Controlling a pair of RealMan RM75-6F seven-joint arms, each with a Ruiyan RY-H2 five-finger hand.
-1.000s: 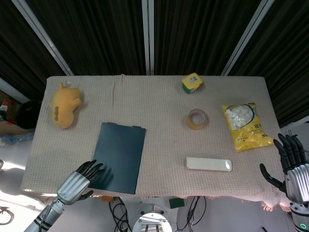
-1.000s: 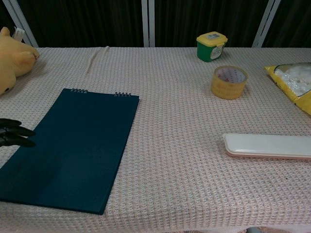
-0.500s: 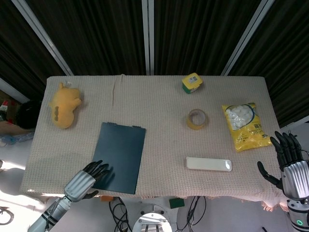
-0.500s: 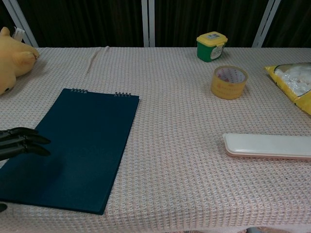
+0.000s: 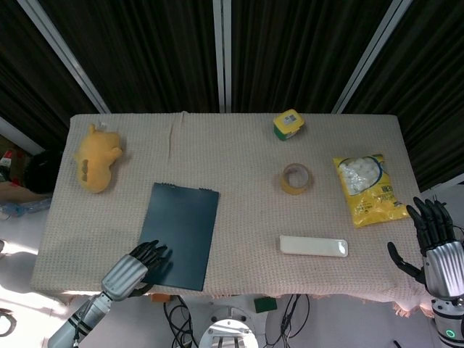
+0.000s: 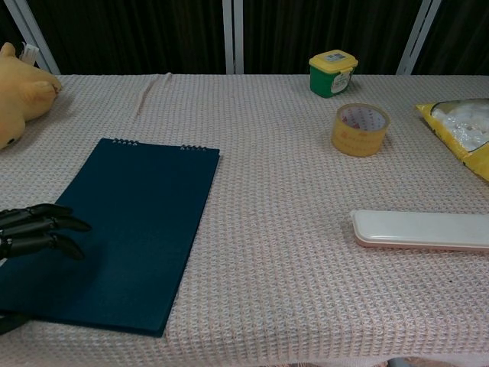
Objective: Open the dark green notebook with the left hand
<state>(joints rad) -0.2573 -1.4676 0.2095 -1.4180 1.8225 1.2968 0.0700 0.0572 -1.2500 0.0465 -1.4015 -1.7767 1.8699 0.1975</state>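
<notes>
The dark green notebook (image 5: pixel 180 234) lies closed and flat near the table's front left, spiral binding at its far edge (image 6: pixel 130 229). My left hand (image 5: pixel 133 268) reaches over the notebook's near left corner, fingers extended above the cover (image 6: pixel 42 229); whether they touch the cover I cannot tell. It holds nothing. My right hand (image 5: pixel 437 243) hovers off the table's right front corner with fingers spread, empty, and does not show in the chest view.
A yellow plush toy (image 5: pixel 97 157) lies at the left. A green tub with yellow lid (image 5: pixel 288 124), a tape roll (image 5: pixel 296 178), a yellow snack bag (image 5: pixel 369 188) and a flat white case (image 5: pixel 313 246) occupy the right half.
My left hand has slid to the right and down, fingers reaching further over the notebook's near corner. The notebook stays closed. The right hand shifted only slightly.
</notes>
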